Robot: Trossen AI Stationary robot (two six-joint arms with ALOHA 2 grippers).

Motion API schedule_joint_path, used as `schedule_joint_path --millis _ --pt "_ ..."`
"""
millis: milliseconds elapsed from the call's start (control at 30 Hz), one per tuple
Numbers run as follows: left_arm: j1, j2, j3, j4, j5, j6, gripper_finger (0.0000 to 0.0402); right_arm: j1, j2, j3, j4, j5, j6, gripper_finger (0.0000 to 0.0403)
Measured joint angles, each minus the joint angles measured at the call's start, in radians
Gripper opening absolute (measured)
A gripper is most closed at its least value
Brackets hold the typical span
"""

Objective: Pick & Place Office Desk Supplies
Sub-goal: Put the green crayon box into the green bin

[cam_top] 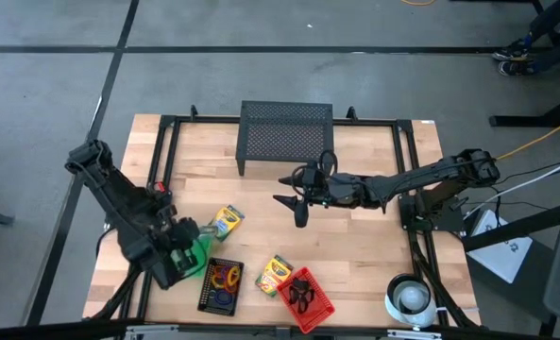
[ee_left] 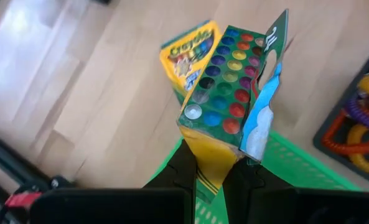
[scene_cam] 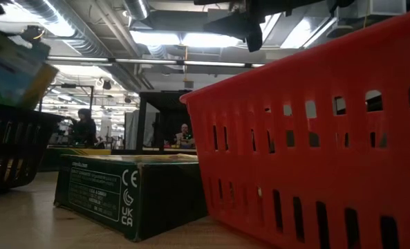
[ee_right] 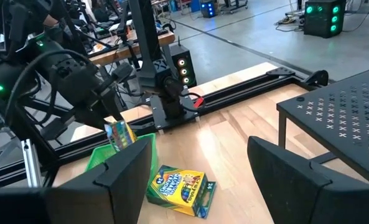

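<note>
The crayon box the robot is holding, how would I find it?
Look at the wooden table's left front corner, where a green basket sits. Above it, the left hand pinches a crayon box. The other two boxes lie flat on the table; this one is lifted, standing on end.

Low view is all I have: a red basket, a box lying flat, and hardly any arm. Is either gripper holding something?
Observer: Yes. The left gripper is shut on a crayon box, which stands upright between its fingers.
Operator: Where is that on the table?
Observer: On the left side, over a green basket.
Operator: And the right gripper?
Observer: The right gripper is open and empty, hovering mid-table in front of the mesh stand.
</note>
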Motion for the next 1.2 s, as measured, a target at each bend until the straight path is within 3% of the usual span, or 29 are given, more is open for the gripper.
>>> schedule_joint_path --millis 333,733,967,1200 --pt "-0.144 0.000 -0.004 0.001 -0.114 -0.069 0.0033 0.001 0.000 0.000 -0.003 0.001 0.019 0.0268" --pt "-0.348 -0.087 -0.269 0.035 -0.240 -0.370 0.0033 0.001 0.000 0.000 -0.002 0.021 0.064 0.0268" --pt "-0.405 -0.207 -0.354 0.093 -0.351 -0.341 0.0033 0.001 0.000 0.000 -0.002 0.039 0.072 0.0268" --pt "-0.435 -0.312 -0.412 0.133 -0.348 -0.274 0.0033 0.001 0.000 0.000 -0.002 0.039 0.078 0.0268"
